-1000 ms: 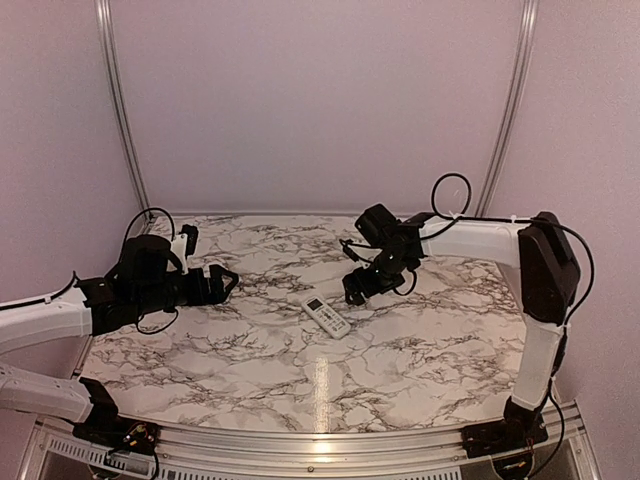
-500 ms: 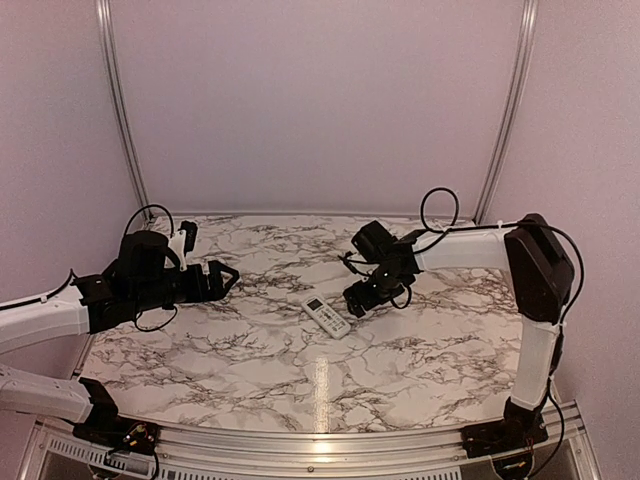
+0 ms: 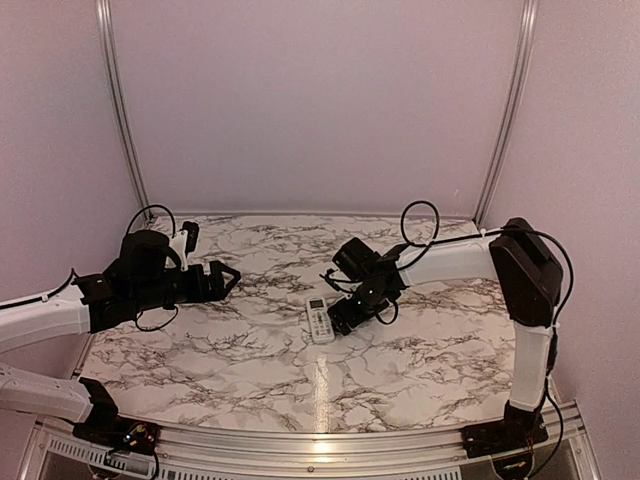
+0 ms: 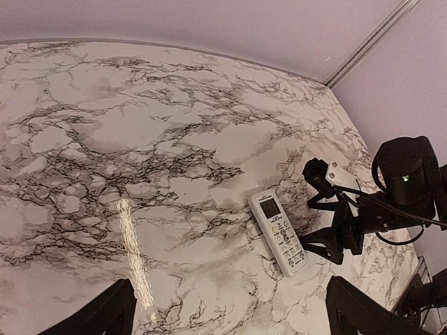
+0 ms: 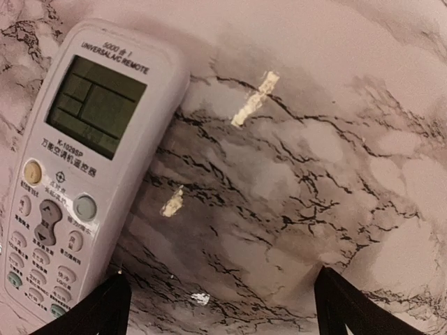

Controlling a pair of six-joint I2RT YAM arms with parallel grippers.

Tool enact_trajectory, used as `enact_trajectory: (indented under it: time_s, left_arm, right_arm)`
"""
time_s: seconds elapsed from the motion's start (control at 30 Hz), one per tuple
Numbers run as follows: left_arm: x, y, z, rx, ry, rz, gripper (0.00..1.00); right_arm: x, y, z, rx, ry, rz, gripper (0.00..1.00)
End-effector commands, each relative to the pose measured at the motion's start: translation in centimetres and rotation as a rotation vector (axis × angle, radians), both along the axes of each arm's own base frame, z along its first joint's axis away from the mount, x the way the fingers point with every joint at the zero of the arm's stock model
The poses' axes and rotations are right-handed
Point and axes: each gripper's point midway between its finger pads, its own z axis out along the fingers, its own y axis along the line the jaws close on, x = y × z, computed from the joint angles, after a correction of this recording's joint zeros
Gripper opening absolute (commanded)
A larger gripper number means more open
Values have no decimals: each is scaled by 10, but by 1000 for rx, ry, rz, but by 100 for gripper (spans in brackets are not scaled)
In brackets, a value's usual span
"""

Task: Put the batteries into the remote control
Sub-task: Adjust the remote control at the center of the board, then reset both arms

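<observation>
The remote control (image 3: 319, 319) is white and lies face up on the marble table, its pale screen end pointing away from the arm bases. It also shows in the left wrist view, remote control (image 4: 279, 232), and fills the left of the right wrist view, remote control (image 5: 77, 174). My right gripper (image 3: 338, 316) is open and low over the table, right beside the remote's right edge; the remote is outside its jaws. Bare marble lies between the right gripper (image 5: 223, 310) fingers. My left gripper (image 3: 226, 277) hangs open and empty, well to the left. No batteries are in view.
The marble table (image 3: 420, 360) is boxed in by pale walls with aluminium posts (image 3: 120, 120) at the back corners. The right arm's cable loop (image 3: 420, 215) stands above its wrist. The table's metal front rail (image 3: 320, 440) runs between the arm bases.
My right gripper has moved left and nearer, down to the remote's right side. The remote has turned from a slant to nearly straight and shifted slightly left. The left arm has hardly moved.
</observation>
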Motion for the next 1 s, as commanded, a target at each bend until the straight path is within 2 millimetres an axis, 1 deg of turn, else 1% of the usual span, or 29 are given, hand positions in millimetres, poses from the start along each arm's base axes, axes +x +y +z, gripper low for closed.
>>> enact_trajectory:
  time_s: [0.0,0.1,0.2,0.3,0.37,0.43,0.5,0.53,0.57,0.6,0.67,0.7,0.73,0.8,0.87,0.93,0.97]
  left_arm:
    - [5,-3,6,-12,-11,-3,99]
    - [6,-5,5,-9,-10,-5,99]
    - [7,-5,3,-1,-8,-7,99]
    - [8,-6,4,23,-15,-18,99]
    - [13,-5,5,61,-14,-10,99]
    - [22,-3,3,131,3,14,99]
    - [34,-1,4,204,13,36,99]
    - [40,1,6,234,13,49,99]
    - [45,2,11,246,9,55,99]
    - [52,3,19,243,-5,58,99]
    - [66,13,27,247,-17,91,99]
    - [72,19,30,251,-20,110,99]
    - [78,27,32,253,-19,128,99]
    - [88,41,31,254,-10,160,99]
    - [93,55,22,263,8,189,99]
    - [93,66,9,273,30,208,99]
    - [92,71,1,279,37,219,99]
  right_arm:
    - [-20,19,-6,35,38,23,89]
    - [-23,23,-5,58,56,31,89]
    - [-25,26,1,79,59,38,90]
    - [-25,27,16,110,40,35,90]
    - [-23,27,35,148,4,34,90]
    - [-19,24,57,200,-33,19,90]
    - [-13,19,85,279,-91,6,91]
    - [-10,14,97,318,-112,-6,91]
    - [-5,8,113,369,-142,-17,91]
    - [0,0,125,412,-164,-37,92]
    - [10,-22,148,483,-223,-81,92]
    - [13,-37,153,497,-250,-104,93]
    - [17,-49,165,522,-290,-125,95]
    - [24,-72,173,562,-322,-164,96]
    - [33,-93,176,581,-363,-209,97]
    - [35,-106,171,589,-378,-233,98]
    - [35,-111,164,589,-379,-244,98]
